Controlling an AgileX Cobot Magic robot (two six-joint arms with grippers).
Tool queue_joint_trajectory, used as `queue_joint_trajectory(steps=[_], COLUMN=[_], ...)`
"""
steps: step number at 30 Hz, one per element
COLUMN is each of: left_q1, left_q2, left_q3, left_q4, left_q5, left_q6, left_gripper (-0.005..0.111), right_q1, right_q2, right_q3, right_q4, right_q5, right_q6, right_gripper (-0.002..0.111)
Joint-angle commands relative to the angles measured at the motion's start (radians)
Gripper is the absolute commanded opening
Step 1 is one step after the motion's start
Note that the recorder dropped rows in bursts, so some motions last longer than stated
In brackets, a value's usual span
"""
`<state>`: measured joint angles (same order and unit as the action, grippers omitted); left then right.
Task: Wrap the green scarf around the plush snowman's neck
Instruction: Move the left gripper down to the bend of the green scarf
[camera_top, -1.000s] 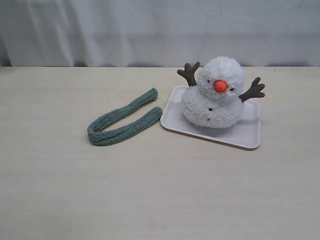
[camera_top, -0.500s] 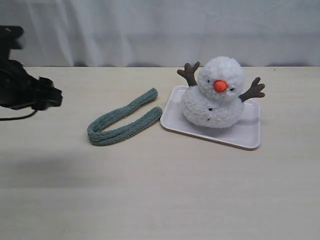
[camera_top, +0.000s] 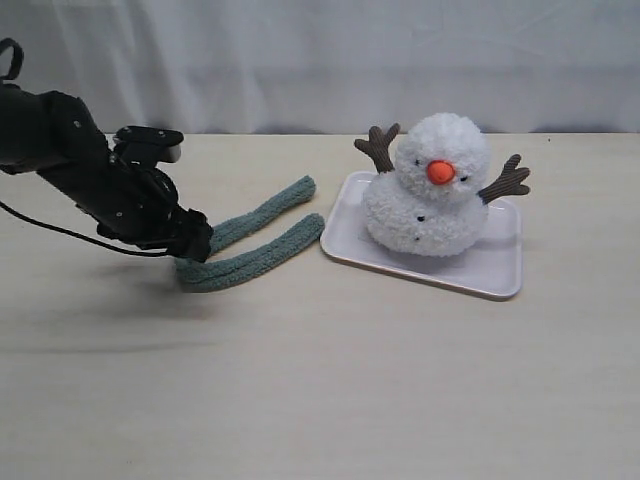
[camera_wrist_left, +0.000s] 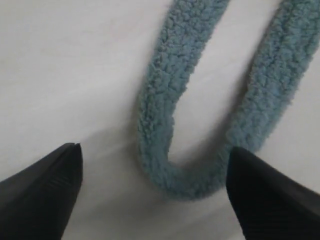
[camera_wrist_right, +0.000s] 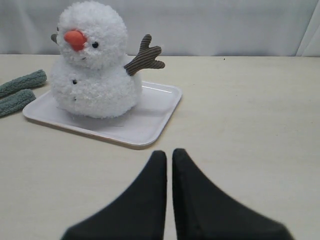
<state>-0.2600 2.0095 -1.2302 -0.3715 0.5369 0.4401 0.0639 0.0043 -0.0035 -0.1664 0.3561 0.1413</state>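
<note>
The step in hand is judged to be the pickup of the long, fuzzy grey-green knitted scarf (camera_top: 262, 236), which is laid in a narrow U on the pale wood-grain surface (camera_top: 320, 380). Its bend is turned towards the left arm. One of its rounded ends is set just beside the corner of the flat white rectangular tray (camera_top: 500, 272), and the other a little farther back.

The fluffy white two-ball plush snowman (camera_top: 425, 205), with orange nose and brown twig arms, is seated upright on that tray. Its neck crease (camera_top: 392, 182) is bare, so nothing of the wrapping is done.

For a sound grasp, the bend should be centred between the tips and the fingers lowered until the pile is well inside them. Only then should they be closed, so that the soft strip is pinched through its thickness and not merely brushed. A hold at the bend would be expected to let both tails hang evenly. Dragging across the surface should be avoided, since the tray could be nudged by the near end.

The left fingers (camera_wrist_left: 45, 200) are spread wide, one tip on each side of the scarf's bend (camera_wrist_left: 172, 175), and nothing is gripped. Whether the fabric is touched cannot be told.

The right fingers (camera_wrist_right: 145, 200) are pressed together and empty. They are held well above the surface, pointed towards the tray and well short of it.
</note>
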Motion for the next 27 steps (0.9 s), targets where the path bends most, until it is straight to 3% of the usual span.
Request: queue_joint_trajectory(steps=[1,10,18,24,27], left_q1=[-0.02,-0.039,-0.051,-0.066,-0.066], left_q2=[0.058,0.088,0.183,0.197,0.197], left_q3=[-0.032,-0.032,-0.077,-0.08,-0.08], left_q4=[-0.017,-0.123,-0.121,-0.123,-0.12], left_q5=[-0.09,-0.269,-0.224,-0.276,-0.284], left_q6=[0.07,0.135,0.142,0.156,0.156], left_gripper=[0.074,0.074,0.074,0.074,0.066], right_q1=[-0.005,-0.005,-0.005,-0.005,-0.005], right_q2=[-0.004,-0.004,-0.004,-0.004,-0.004], right_q3=[0.004,0.004,0.004,0.004,0.004], right_q4=[0.002,0.002,0.002,0.002,0.002], right_q5=[-0.007,-0.007,-0.007,-0.007,-0.007], right_q6=[0.002,0.002,0.002,0.002,0.002], right_gripper=[0.004,0.004,0.004,0.004,0.004])
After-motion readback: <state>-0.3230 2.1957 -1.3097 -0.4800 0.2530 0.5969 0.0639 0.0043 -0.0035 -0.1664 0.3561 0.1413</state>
